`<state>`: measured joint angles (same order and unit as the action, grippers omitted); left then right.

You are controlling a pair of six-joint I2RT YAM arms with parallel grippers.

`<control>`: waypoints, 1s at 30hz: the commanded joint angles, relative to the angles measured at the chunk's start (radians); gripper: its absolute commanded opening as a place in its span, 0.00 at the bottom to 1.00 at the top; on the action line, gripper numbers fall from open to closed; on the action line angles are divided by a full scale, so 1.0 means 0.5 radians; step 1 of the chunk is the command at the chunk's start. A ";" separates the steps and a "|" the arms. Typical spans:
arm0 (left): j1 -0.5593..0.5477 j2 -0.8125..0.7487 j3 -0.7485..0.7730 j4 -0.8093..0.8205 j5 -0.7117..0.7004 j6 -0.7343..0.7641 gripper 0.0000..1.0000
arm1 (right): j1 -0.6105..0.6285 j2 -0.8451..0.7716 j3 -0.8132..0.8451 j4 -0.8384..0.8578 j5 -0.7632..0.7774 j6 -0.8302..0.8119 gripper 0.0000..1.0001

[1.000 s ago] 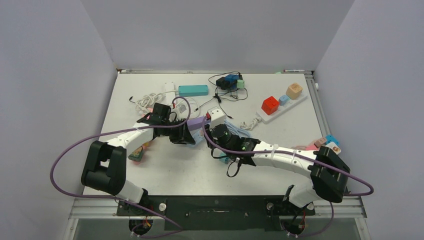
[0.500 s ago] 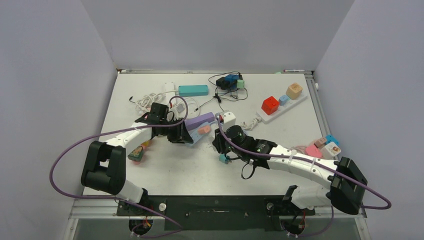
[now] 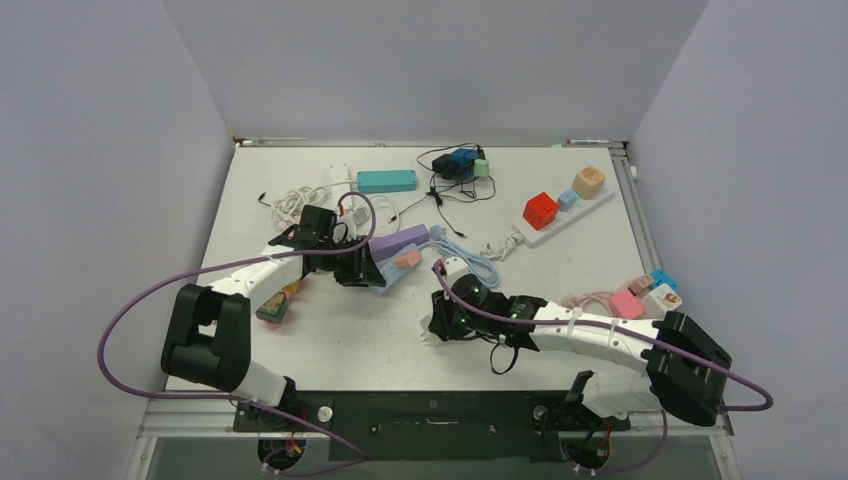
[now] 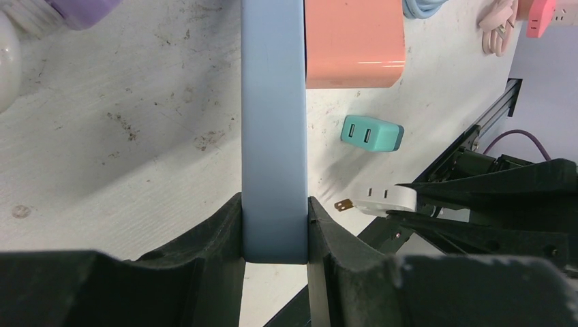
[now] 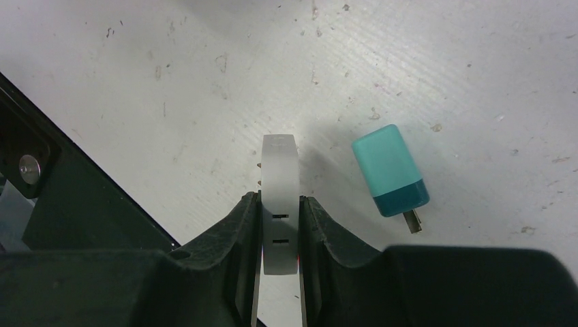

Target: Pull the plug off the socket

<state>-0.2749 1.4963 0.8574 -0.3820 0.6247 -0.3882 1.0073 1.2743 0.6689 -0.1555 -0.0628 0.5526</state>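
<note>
My left gripper (image 3: 368,271) is shut on the near end of the slim light-blue socket strip (image 4: 272,122), seen in the left wrist view between both fingers (image 4: 275,228). A salmon plug (image 4: 353,44) still sits in the strip (image 3: 393,274); its coiled light-blue cord (image 3: 470,262) lies to the right. My right gripper (image 3: 436,326) is shut on a white plug (image 5: 279,180) with bare prongs, held low over the table near the front edge, clear of the strip. The white plug also shows in the left wrist view (image 4: 385,199).
A loose teal plug (image 5: 390,170) lies beside my right gripper. The lilac strip (image 3: 400,240) lies behind the socket. A teal strip (image 3: 386,181), black adapters (image 3: 455,165), a white strip with cube plugs (image 3: 560,215) and pink plugs (image 3: 640,295) lie around.
My right gripper has moved from the light-blue strip toward the near table edge, carrying the white plug away from it. My left gripper has kept its hold on the strip.
</note>
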 commanded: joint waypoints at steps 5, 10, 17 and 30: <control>0.020 -0.064 0.034 -0.001 -0.073 0.012 0.00 | 0.040 0.096 -0.013 0.077 0.038 0.060 0.18; 0.019 -0.065 0.034 -0.004 -0.083 0.017 0.00 | 0.043 0.120 -0.004 0.058 0.058 0.038 0.35; 0.010 -0.063 0.031 -0.007 -0.086 0.019 0.00 | 0.047 0.080 0.028 0.002 0.092 0.004 0.51; -0.057 -0.080 0.042 -0.021 0.024 0.083 0.00 | -0.190 -0.019 0.341 -0.039 0.060 -0.292 0.61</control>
<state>-0.2893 1.4960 0.8577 -0.3847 0.6170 -0.3779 0.9863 1.2961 0.7635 -0.2329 -0.0326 0.4835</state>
